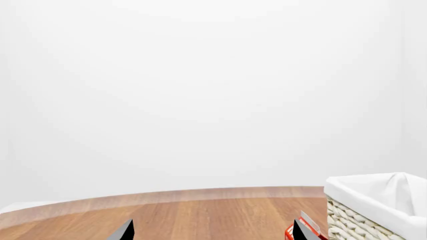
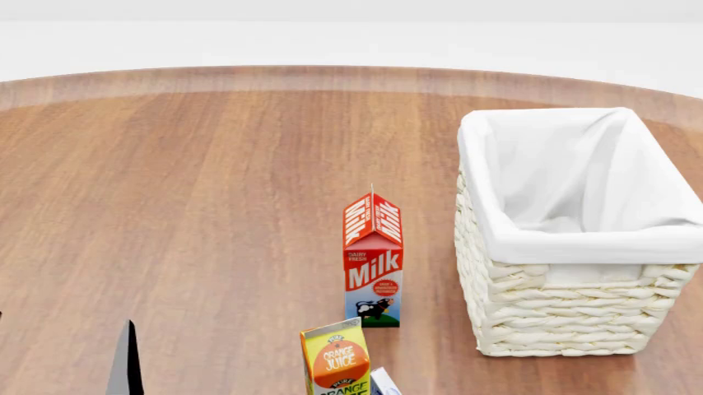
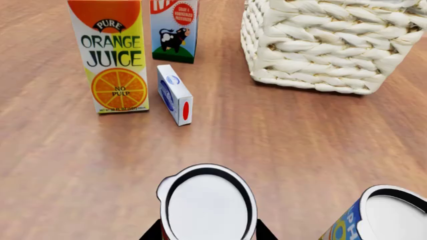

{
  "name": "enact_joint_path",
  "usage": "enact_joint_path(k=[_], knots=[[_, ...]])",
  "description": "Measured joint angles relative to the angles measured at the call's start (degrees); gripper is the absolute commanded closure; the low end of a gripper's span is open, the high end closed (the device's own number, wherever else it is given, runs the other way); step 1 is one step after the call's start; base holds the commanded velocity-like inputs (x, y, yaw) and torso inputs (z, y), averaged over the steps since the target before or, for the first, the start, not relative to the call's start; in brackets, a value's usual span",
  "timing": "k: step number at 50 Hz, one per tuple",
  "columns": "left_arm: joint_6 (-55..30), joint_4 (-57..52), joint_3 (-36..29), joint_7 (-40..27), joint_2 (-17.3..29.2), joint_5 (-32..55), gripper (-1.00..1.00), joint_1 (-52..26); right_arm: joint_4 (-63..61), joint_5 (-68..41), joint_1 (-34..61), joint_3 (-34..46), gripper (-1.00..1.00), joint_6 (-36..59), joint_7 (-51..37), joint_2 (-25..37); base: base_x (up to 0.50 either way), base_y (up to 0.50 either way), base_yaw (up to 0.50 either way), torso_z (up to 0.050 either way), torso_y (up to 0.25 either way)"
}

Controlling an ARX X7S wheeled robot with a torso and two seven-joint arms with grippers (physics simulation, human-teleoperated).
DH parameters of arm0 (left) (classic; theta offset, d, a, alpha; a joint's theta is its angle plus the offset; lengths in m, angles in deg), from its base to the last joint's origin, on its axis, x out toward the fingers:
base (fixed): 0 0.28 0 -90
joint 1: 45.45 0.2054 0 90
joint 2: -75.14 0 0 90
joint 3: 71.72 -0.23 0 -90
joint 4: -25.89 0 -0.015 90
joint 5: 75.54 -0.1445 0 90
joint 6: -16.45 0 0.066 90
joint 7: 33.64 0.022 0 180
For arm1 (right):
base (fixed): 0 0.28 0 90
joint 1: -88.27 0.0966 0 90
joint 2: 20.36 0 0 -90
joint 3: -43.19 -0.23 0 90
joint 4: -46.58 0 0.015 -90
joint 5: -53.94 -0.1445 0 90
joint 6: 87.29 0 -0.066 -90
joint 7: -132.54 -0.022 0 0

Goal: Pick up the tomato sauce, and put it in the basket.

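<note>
The tomato sauce (image 3: 208,202) shows in the right wrist view as a tin with a plain silver top; its label is almost hidden. My right gripper (image 3: 208,236) is shut on it, with a dark finger tight against each side. The cream wicker basket (image 3: 313,45) with its white liner stands beyond it and to the right, and also shows in the head view (image 2: 593,243) and the left wrist view (image 1: 373,205). My left gripper (image 1: 213,232) is open and empty above the wooden table. One left finger (image 2: 127,362) shows in the head view; the right gripper and the tin do not.
An orange juice carton (image 3: 117,60), a milk carton (image 3: 175,30) and a small white-and-blue box (image 3: 175,95) stand beyond the tin, to the left of the basket. A blue-and-yellow can (image 3: 377,215) stands close beside the tin. The milk carton (image 2: 374,263) stands left of the basket.
</note>
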Motion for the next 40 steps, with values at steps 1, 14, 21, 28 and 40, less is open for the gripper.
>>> enact_joint_path(k=[1, 14, 21, 28, 40], knots=[[0.0, 0.0, 0.0, 0.0, 0.0, 0.0, -1.0, 0.0, 0.0, 0.0, 0.1, 0.0, 1.0, 0.0, -0.1, 0.0, 0.0, 0.0, 0.0, 0.0, 0.0], [-0.1, 0.3, -0.5, -0.5, 0.5, 0.4, -1.0, -0.2, -1.7, -0.8, -0.6, 0.1, 1.0, -1.4, -1.1, 0.5, 0.0, 0.0, 0.0, 0.0, 0.0], [-0.2, 0.3, -0.7, -0.7, 0.7, 0.7, -1.0, -0.2, -9.2, -1.5, -1.8, -1.1, 1.0, -0.9, -1.7, 1.7, 0.0, 0.0, 0.0, 0.0, 0.0], [-0.5, 0.2, -0.8, -1.0, 0.9, 1.1, -1.0, -0.4, -18.4, -2.8, -1.6, -3.0, 1.0, 1.7, -2.4, 3.2, 0.0, 0.0, 0.0, 0.0, 0.0], [-0.9, -0.1, -0.9, -1.5, 1.3, 1.6, -1.0, -0.6, -29.1, -5.3, 4.2, -6.5, 1.0, 6.8, -3.8, 5.0, 0.0, 0.0, 0.0, 0.0, 0.0]])
